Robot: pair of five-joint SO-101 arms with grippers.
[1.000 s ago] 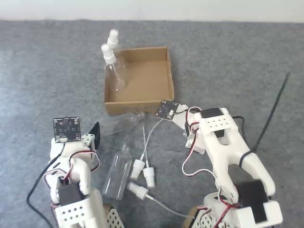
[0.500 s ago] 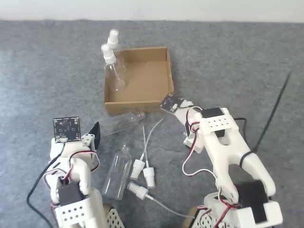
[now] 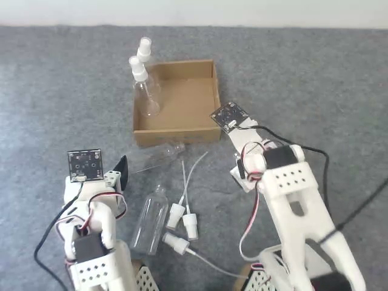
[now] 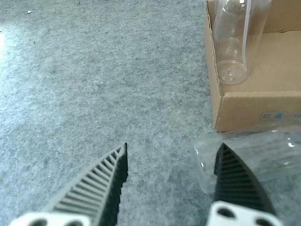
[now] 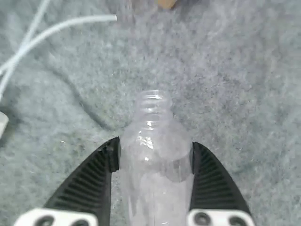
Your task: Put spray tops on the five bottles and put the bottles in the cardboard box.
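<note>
Fingers of the right gripper [image 5: 155, 147] are pinching a clear bottle [image 5: 155, 188] just below its shoulder. The threaded neck is pointing away from the wrist and is carrying no spray top. Grey carpet [image 5: 230, 70] is lying under it, and a white dip tube [image 5: 61, 26] is curving across the carpet off to one side. From above, the right arm [image 3: 294, 188] is sitting with its wrist just beside the near right corner of the cardboard box [image 3: 176, 134].

The left gripper [image 4: 172, 150] is hanging over the carpet with its jaws spread wide and nothing between them. A second bottle [image 3: 159, 154] is lying on its side just in front of the box's front wall, near one of the left gripper's fingers; whether they are touching is not clear. A third bottle [image 3: 150, 219] is lying on the carpet between the two arms, nearer the left one, and three spray tops [image 3: 191, 225] with their tubes are lying loose just beside it.

Two capped bottles [image 3: 147, 97] are standing along the box's left side. One is leaning with its base resting on the box floor — the other is just behind it, and whether it is inside the box is hard to tell.
</note>
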